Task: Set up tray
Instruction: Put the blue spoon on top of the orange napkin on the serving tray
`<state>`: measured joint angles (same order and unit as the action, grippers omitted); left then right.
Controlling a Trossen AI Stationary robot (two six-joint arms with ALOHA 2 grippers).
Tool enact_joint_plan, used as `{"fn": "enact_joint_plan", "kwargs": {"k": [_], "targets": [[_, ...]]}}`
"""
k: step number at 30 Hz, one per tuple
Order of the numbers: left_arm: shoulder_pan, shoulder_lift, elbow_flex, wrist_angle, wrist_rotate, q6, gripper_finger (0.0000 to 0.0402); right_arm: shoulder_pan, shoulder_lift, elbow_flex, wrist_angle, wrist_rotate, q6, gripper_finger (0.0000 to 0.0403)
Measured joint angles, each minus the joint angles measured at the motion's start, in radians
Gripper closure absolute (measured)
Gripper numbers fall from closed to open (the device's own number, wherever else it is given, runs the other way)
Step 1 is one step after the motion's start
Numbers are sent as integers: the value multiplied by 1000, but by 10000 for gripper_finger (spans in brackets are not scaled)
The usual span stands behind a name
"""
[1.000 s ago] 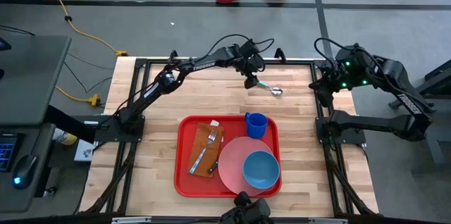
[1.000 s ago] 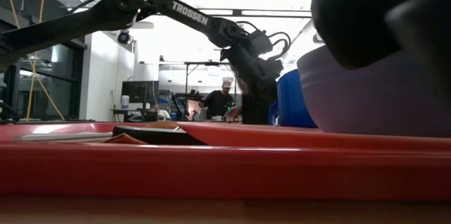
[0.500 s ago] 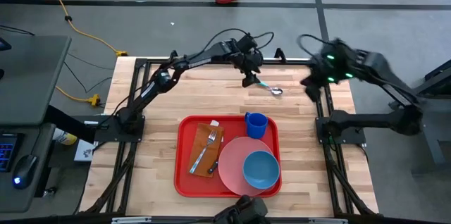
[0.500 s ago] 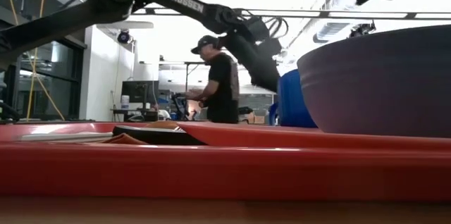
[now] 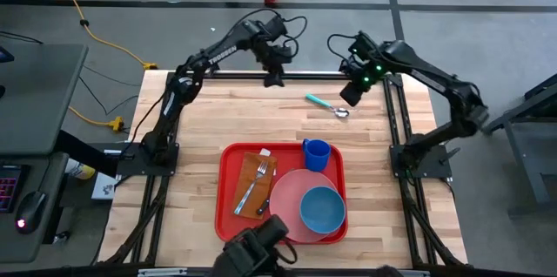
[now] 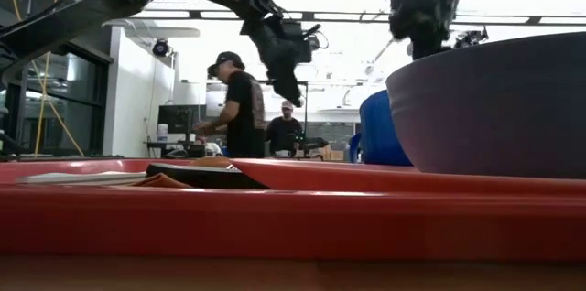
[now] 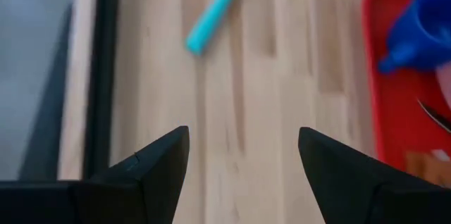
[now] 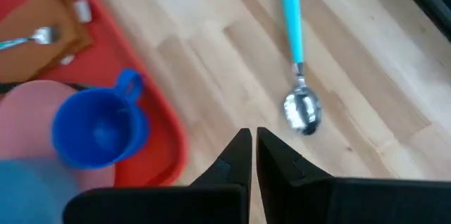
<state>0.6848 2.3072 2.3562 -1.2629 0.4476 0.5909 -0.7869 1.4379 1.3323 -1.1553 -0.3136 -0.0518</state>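
The red tray lies on the near middle of the wooden table. It holds a brown napkin with a fork, a pink plate bearing a blue bowl, and a blue cup. A spoon with a teal handle lies flat on the bare wood beyond the tray. My left gripper hovers open over the far edge, left of the spoon. My right gripper hangs shut just right of the spoon's bowl, above the table.
Black frame rails run along the table's left, right and far edges. A dark arm part reaches in over the near edge by the tray. Bare wood lies left and right of the tray. A person walks on the floor beyond the table.
My left gripper has risen from the spoon's handle end and drawn back toward the table's far left, still open. My right gripper has swung in from the right edge toward the spoon and come down, still shut. The spoon has not moved.
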Motion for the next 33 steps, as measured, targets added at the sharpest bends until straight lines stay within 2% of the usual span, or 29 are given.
{"fn": "enact_joint_plan", "kwargs": {"k": [5, 9, 13, 16, 26, 29, 33], "targets": [[18, 0, 0, -119, 106, 129, 105, 8, 132, 0, 64, 89, -80, 402], [7, 0, 0, -174, 182, 215, 105, 32, 245, 0, 98, 101, -141, 402], [10, -7, 0, -197, 223, 233, 105, 79, 325, 0, 133, 131, -195, 391], [10, -31, 0, -204, 219, 240, 105, 103, 354, 0, 176, 152, -199, 358], [-6, -132, 0, -236, 226, 242, 105, 115, 369, 2, 308, 248, -176, 201], [-7, -176, 0, -253, 249, 250, 105, 115, 390, 2, 312, 254, -175, 175], [-6, -235, 0, -265, 253, 250, 105, 119, 417, 2, 298, 254, -174, 165]]}}
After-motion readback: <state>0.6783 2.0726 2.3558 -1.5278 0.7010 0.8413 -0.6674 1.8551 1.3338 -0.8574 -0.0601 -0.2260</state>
